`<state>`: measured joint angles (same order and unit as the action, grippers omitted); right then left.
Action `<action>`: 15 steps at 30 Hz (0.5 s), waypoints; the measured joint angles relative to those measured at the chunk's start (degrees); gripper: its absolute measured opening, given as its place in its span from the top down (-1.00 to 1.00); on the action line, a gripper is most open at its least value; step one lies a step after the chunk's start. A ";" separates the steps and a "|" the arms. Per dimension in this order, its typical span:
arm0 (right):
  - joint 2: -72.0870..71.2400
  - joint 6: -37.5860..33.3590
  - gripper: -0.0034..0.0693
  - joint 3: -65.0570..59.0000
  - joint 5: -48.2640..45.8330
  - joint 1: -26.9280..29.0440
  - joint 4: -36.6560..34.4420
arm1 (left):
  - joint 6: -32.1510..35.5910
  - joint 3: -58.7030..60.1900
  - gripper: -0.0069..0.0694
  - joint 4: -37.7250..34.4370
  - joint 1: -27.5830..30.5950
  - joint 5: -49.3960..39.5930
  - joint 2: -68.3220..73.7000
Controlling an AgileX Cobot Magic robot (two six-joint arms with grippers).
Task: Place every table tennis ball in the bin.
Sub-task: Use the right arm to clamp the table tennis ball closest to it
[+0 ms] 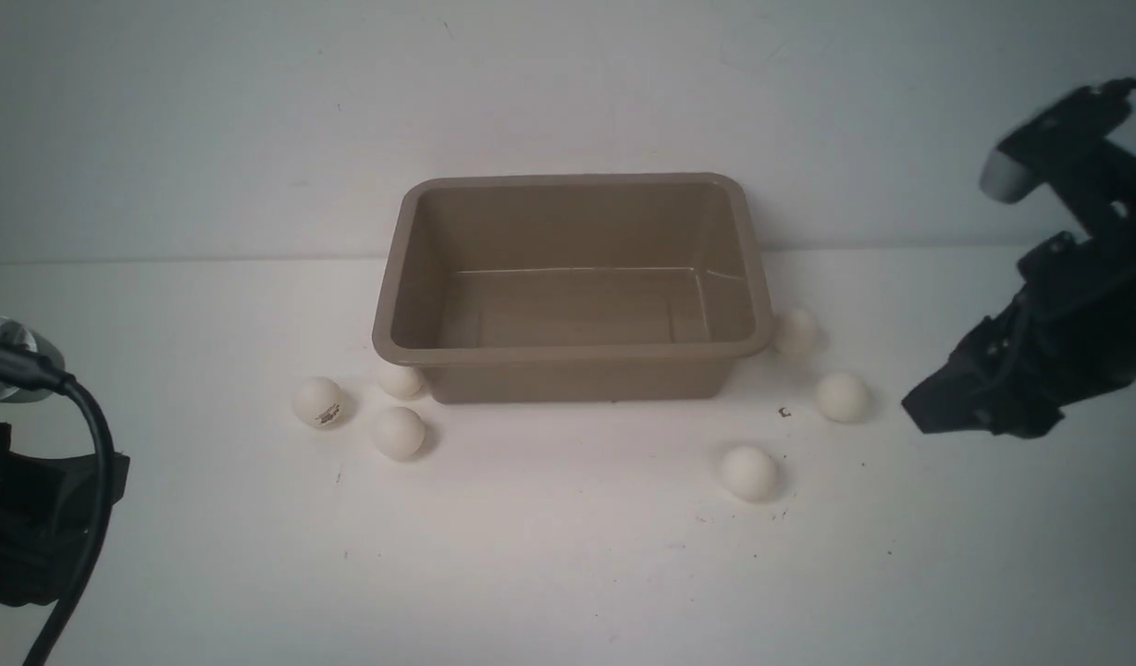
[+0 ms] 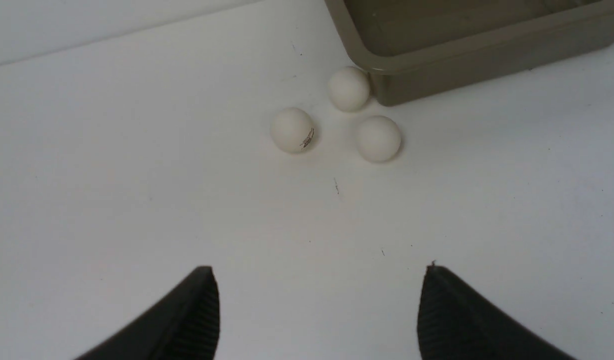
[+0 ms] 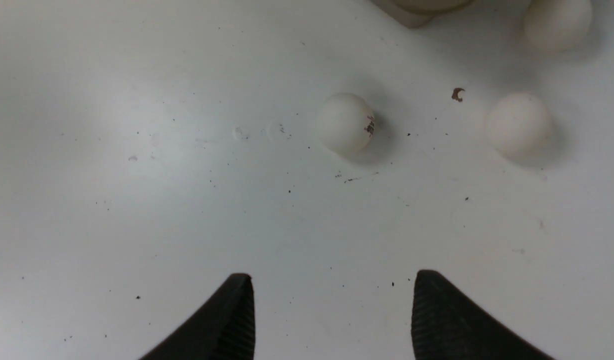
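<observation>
The black left hand [image 2: 318,270] and black right hand [image 3: 332,276] are apart, holding nothing. Six small off-white balls [image 1: 398,432] sit by the front corners of the empty grey-brown plastic bin [image 1: 573,352]. A bump might roll one off the desk [image 1: 568,583].

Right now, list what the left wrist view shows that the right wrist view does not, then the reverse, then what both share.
Only left wrist: the left gripper, open; three balls near the bin, whose inside shows. Only right wrist: the right gripper, open; three other balls; a brown speck. Both: the white table, loose balls, nothing held.
</observation>
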<state>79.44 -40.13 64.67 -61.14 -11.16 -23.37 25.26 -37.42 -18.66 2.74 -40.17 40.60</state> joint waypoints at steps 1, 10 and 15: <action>1.47 0.69 -0.16 0.02 1.03 -1.45 0.45 | 0.00 0.00 -0.44 0.00 0.00 0.00 0.00; 12.45 2.01 -0.16 0.02 9.08 -5.57 1.26 | 0.05 0.00 -0.44 0.00 0.00 -0.13 0.00; 17.31 1.50 -0.19 0.02 12.03 -5.63 1.30 | 0.05 0.00 -0.44 0.00 0.00 -0.13 0.00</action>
<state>96.76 -38.62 64.69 -49.11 -16.79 -22.06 25.30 -37.42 -18.66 2.74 -40.30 40.60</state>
